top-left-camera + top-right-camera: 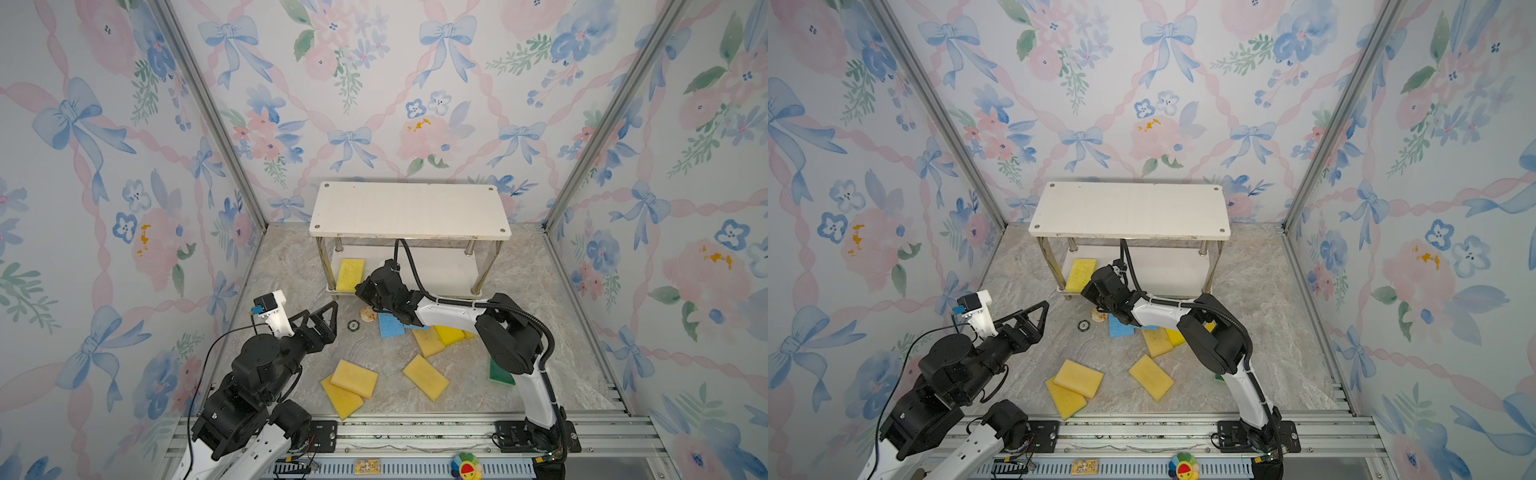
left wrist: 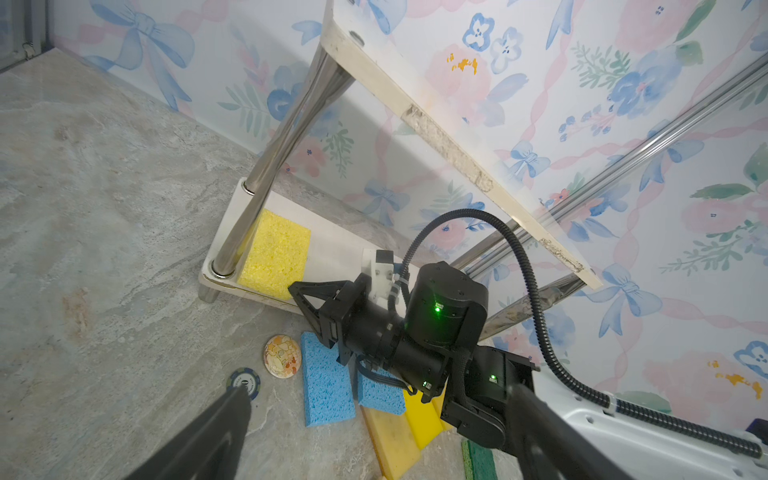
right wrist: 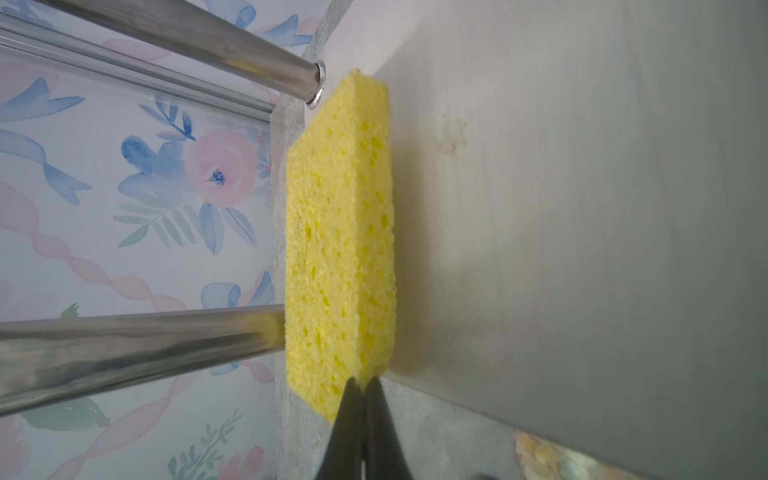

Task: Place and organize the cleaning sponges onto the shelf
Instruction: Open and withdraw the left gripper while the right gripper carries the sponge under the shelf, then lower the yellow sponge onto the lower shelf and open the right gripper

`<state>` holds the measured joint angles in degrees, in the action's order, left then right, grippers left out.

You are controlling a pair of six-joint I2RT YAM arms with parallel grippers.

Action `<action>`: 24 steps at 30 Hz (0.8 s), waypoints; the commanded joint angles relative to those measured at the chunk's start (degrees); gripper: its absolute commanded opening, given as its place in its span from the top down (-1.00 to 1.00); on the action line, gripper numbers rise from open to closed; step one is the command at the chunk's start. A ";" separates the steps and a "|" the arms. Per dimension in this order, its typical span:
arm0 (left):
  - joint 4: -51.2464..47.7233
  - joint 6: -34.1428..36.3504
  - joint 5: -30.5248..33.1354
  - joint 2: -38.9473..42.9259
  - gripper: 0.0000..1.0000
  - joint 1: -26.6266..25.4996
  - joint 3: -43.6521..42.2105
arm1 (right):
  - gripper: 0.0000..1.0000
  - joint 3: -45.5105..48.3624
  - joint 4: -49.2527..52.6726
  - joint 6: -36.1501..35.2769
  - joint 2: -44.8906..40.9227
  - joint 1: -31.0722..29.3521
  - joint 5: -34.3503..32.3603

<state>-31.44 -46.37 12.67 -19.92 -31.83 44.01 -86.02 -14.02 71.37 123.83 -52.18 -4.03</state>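
One yellow sponge on the shelf's lower board, left end.
Long axis is laid front-to-back, in line with the right gripper, closed tips touching the near corner; left gripper is held wide, well off the shelf.

Bright, even light is cast from above; soft shade is thrown beneath the shelf. Glare is seen on its metal posts. Lines near the edges are bowed by wide-angle distortion.
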 commanded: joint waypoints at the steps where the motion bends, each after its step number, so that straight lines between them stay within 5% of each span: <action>1: -0.73 1.83 0.74 0.44 -0.96 0.23 0.64 | 1.00 -1.94 1.80 -1.01 1.33 0.15 0.60; 24: -1.08 1.62 0.88 0.32 -0.96 0.25 0.34 | 0.90 -6.00 6.47 -3.70 3.34 1.72 1.02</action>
<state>-31.44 -46.02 12.69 -19.92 -31.83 44.01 -90.17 -9.37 68.73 125.16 -51.13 -3.18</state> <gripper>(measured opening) 0.979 0.051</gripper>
